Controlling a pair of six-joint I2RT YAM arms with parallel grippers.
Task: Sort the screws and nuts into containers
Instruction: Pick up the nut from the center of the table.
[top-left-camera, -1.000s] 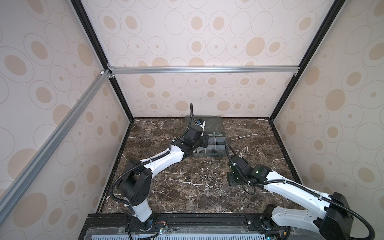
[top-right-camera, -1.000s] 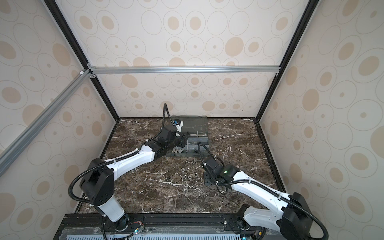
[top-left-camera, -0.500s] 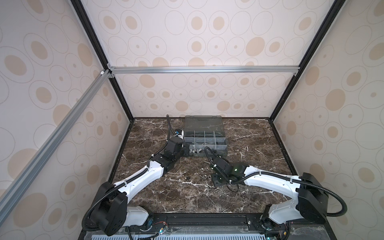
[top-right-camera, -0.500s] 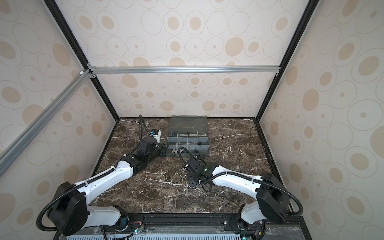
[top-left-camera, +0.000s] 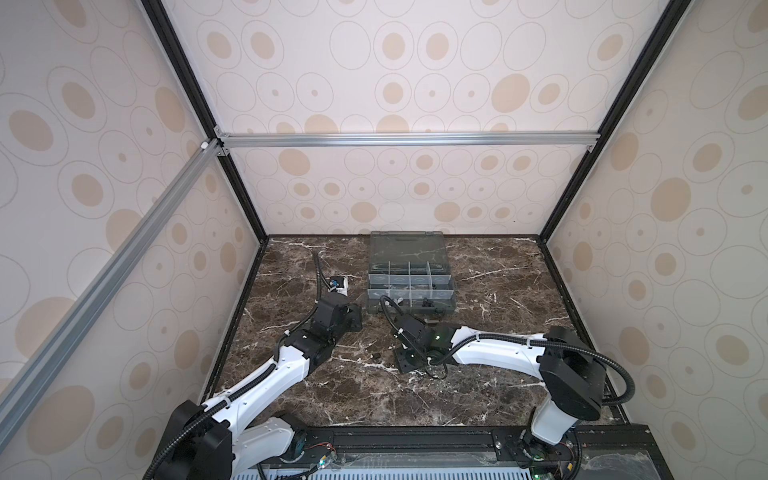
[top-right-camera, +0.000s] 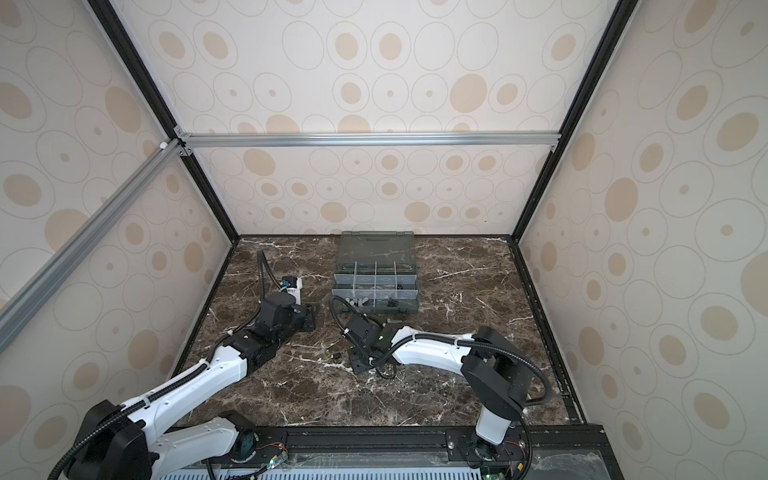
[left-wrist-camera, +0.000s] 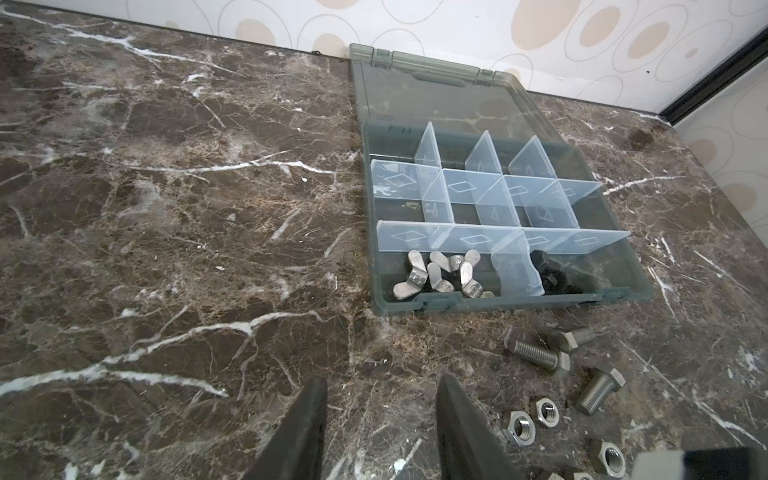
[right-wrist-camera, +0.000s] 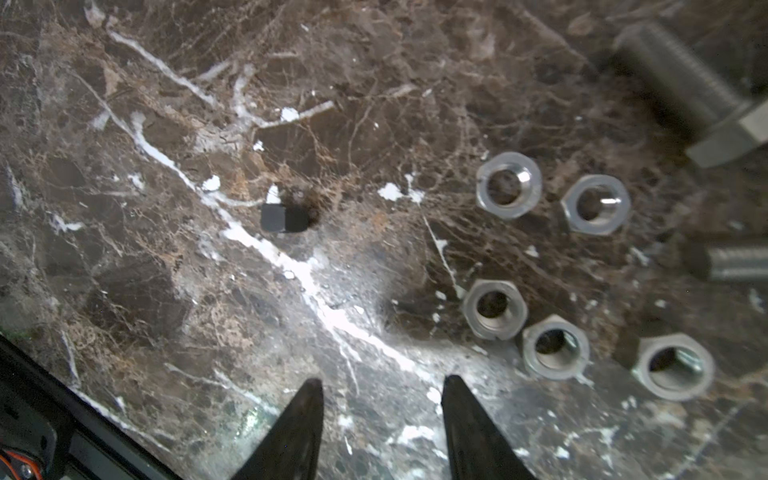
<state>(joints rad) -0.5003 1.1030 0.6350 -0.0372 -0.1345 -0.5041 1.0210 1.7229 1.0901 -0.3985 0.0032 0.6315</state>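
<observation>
Left end effector (left-wrist-camera: 380, 384): jaws moderately apart and empty, well above the dark marble bench (left-wrist-camera: 166, 208), near the grey translucent plastic organiser box (left-wrist-camera: 498, 300).

Right end effector (right-wrist-camera: 380, 384): also parted, holding nothing, over bare bench beside five loose silver hex nuts (right-wrist-camera: 509, 190).

Silver hex-head screws (left-wrist-camera: 536, 355) lie unsorted in front of the box. Silver wing nuts (left-wrist-camera: 440, 276) sit in a front compartment, with black pieces (left-wrist-camera: 548, 270) in the next one.

Step, as I read it: between drops, lining up the next pick. The right arm needs to shift over the small black piece, descend and straddle it.

Against a second ago: the left arm has drawn back off the box, and the right has swung across the pile.
</observation>
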